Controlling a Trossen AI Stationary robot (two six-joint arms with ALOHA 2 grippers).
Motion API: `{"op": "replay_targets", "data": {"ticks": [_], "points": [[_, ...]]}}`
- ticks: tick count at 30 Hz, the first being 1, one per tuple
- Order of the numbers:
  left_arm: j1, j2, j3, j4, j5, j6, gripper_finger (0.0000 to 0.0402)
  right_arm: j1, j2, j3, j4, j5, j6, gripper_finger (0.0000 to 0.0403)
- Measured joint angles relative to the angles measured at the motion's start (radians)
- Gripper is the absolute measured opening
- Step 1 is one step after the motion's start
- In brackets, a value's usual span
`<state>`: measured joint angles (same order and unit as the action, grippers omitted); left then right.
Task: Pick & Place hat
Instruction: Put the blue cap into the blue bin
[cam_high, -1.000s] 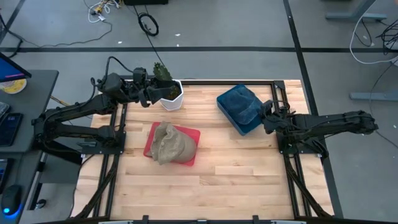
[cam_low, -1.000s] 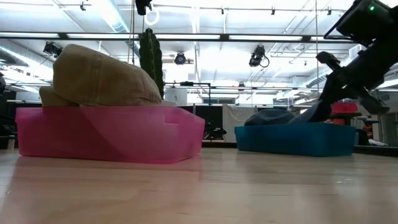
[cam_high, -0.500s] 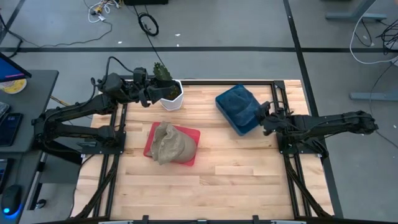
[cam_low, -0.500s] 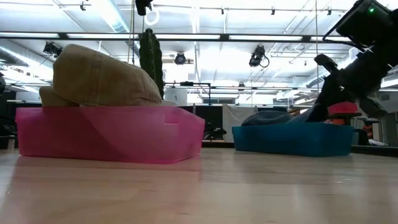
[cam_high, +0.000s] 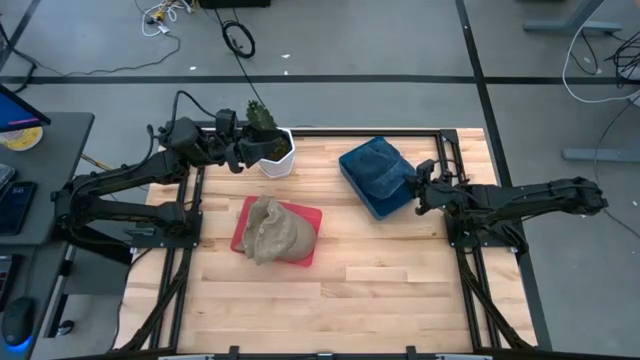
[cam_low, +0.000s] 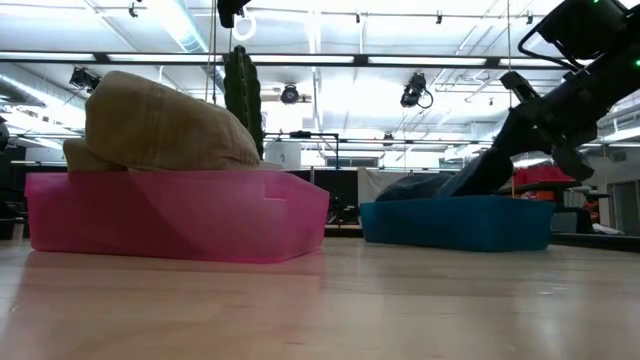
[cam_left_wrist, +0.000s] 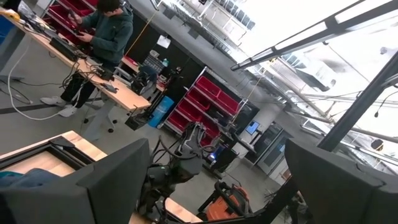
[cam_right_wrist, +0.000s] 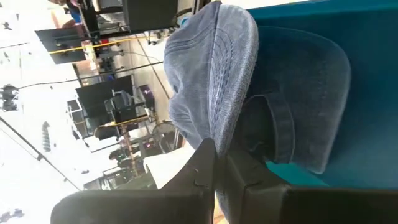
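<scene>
A blue denim hat (cam_high: 380, 166) lies in a blue bin (cam_high: 371, 209) at the table's far right. My right gripper (cam_high: 418, 188) reaches into that bin from the right, slanting down, and is shut at the hat's brim. A tan hat (cam_high: 272, 230) rests heaped in a pink bin (cam_high: 313, 217) at mid-table. My left gripper (cam_high: 240, 152) hangs open and raised at the far left, beside a potted plant, with nothing between its fingers (cam_left_wrist: 118, 180). My right gripper pinches the edge of the blue hat's stitched brim (cam_right_wrist: 216, 138) between its two fingertips (cam_right_wrist: 200, 163). The fingers come slanting down from the table's right. The hat still lies in the blue bin (cam_low: 455, 222); the fingertips hide how much cloth they have.
A white pot with a cactus (cam_high: 276, 152) stands at the far edge next to my left gripper. Black frame rails (cam_high: 470, 270) run along the table's sides. Bare wood lies in front of both bins. A person stands in the room beyond (cam_left_wrist: 106, 31).
My right gripper has moved a little toward the table's left and tipped its fingers to a flatter slant. The blue bin with the blue hat has slid along the table toward the left with it. The pink bin, the tan hat and my left arm have kept still.
</scene>
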<state>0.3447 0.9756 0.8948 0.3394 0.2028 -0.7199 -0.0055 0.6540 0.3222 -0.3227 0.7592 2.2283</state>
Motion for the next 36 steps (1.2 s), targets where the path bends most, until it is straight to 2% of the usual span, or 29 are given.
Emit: {"op": "replay_targets", "data": {"ticks": [10, 22, 36], "points": [[0.000, 0.000, 0.000, -0.001, -0.011, 0.017, 0.0380, 0.000, 0.000, 0.000, 0.157, 0.028, -0.230, 0.0008], [0.000, 0.000, 0.000, -0.001, -0.026, 0.025, 0.0380, 0.000, -0.001, 0.000, 0.219, 0.040, -0.032, 0.0008], [0.000, 0.000, 0.000, -0.001, -0.026, 0.027, 0.0380, 0.000, -0.001, 0.001, 0.326, 0.046, -0.009, 0.0008]]}}
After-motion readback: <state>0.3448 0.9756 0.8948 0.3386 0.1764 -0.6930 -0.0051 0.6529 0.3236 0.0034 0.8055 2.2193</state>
